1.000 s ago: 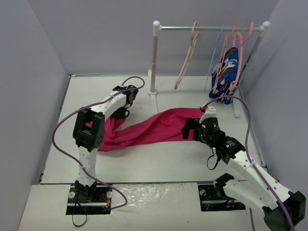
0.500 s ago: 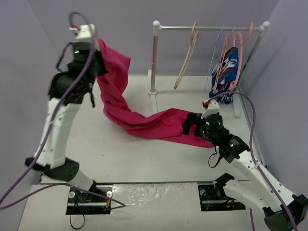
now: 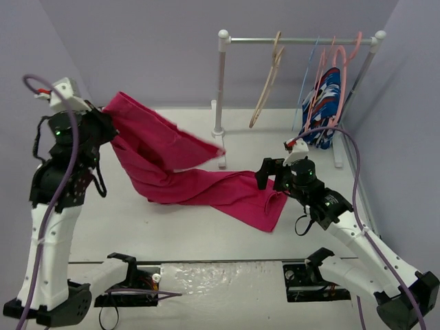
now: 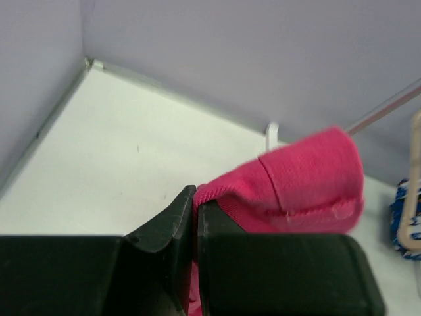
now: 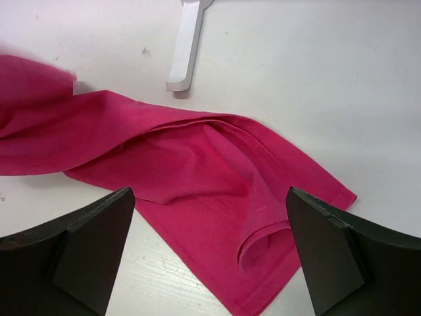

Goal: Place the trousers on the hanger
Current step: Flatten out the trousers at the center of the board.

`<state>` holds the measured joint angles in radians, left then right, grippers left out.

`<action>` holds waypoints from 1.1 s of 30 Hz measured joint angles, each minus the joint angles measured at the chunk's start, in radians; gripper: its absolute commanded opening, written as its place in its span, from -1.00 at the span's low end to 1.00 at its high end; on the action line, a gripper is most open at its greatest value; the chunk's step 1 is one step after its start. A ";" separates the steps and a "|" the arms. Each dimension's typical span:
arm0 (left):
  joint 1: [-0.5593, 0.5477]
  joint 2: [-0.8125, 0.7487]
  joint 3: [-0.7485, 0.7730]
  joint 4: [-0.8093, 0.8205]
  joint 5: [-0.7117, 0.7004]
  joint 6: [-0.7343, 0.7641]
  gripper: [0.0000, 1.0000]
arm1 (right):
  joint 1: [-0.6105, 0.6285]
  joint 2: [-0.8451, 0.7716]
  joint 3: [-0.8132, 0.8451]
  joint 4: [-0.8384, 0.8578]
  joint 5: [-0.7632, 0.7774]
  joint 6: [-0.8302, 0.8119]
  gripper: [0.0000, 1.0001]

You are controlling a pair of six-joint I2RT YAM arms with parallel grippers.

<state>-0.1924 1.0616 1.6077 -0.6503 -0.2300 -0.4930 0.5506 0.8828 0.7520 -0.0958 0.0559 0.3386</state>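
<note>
The magenta trousers (image 3: 185,180) hang from my left gripper (image 3: 105,121), which is raised at the far left and shut on their hem (image 4: 217,192). From there the cloth drapes down to the table and trails right to a folded end (image 5: 263,243). My right gripper (image 3: 271,177) hovers open just above that end, its fingers (image 5: 85,253) wide apart on either side of the cloth (image 5: 191,164). The beige hanger (image 3: 267,86) hangs on the rail at the back, well away from both grippers. A sliver of the hanger (image 4: 414,191) shows in the left wrist view.
A white clothes rack (image 3: 221,82) stands at the back, its foot (image 5: 185,46) close to the cloth. Salmon-pink hangers (image 3: 338,75), a thin blue hanger (image 3: 306,82) and a blue patterned garment (image 3: 324,110) hang at its right end. Lilac walls enclose the table (image 3: 206,234).
My left arm lifted one end of the trousers off the table, high at first, then lower and further left. The cloth slid left under the right gripper, which stayed open.
</note>
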 measured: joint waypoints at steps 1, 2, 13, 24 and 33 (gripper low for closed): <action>0.013 0.016 -0.034 -0.002 0.018 -0.008 -1.00 | 0.001 0.011 -0.012 0.015 -0.007 0.000 0.92; 0.022 0.037 -0.065 -0.003 0.034 -0.014 -1.00 | 0.002 0.027 -0.025 0.030 -0.012 0.000 0.92; 0.068 0.039 -0.125 -0.018 0.094 -0.042 -1.00 | 0.011 0.264 -0.097 0.119 0.011 0.062 0.98; 0.140 0.081 -0.101 -0.056 0.065 -0.072 -1.00 | 0.013 0.439 -0.097 0.149 0.079 0.110 -0.62; 0.254 0.365 0.254 -0.104 0.136 -0.162 -1.00 | -0.009 0.449 0.172 -0.007 0.251 0.006 -1.00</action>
<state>0.0617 1.4263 1.8615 -0.7539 -0.0935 -0.6546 0.5420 1.3314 0.9244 -0.1027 0.3068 0.3448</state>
